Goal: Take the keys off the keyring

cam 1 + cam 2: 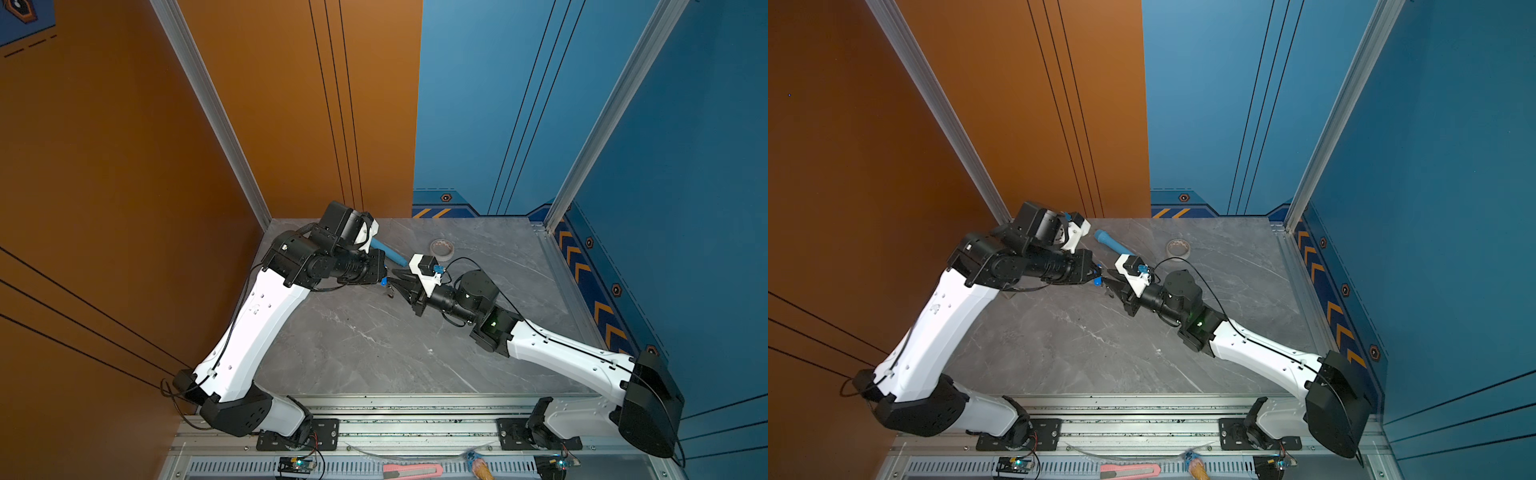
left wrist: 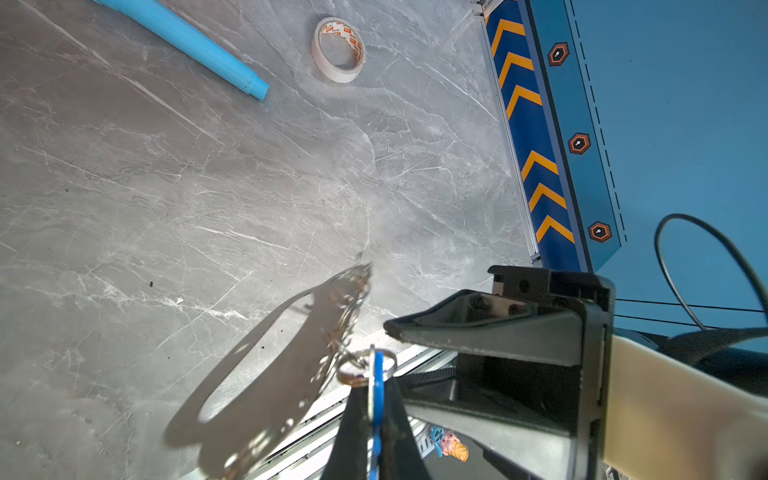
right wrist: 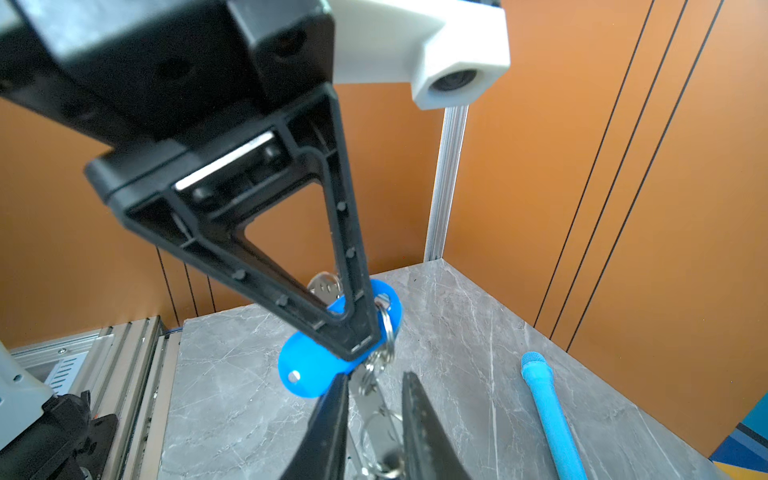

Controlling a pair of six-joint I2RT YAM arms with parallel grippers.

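Observation:
My left gripper (image 2: 374, 386) is shut on the blue tag (image 2: 377, 399) of the keys, seen edge-on between its black fingers. A split ring (image 2: 365, 365) links the tag to the keyring (image 2: 266, 374), a flat silver plate with an oval cut-out hanging in the air. A silvery key (image 3: 324, 284) shows behind the left gripper's fingers (image 3: 345, 249). My right gripper (image 3: 376, 376) faces the left one, jaws narrowly apart around the keyring's wire rings (image 3: 374, 419). In both top views the two grippers (image 1: 384, 281) (image 1: 1108, 284) meet tip to tip above the table's middle back.
A long blue tube (image 1: 390, 251) lies on the grey marble table (image 1: 374, 340) behind the grippers. A whitish tape roll (image 1: 441, 249) lies to its right. Orange and blue walls close in the back and sides. A pink cutter (image 1: 411, 471) lies on the front rail.

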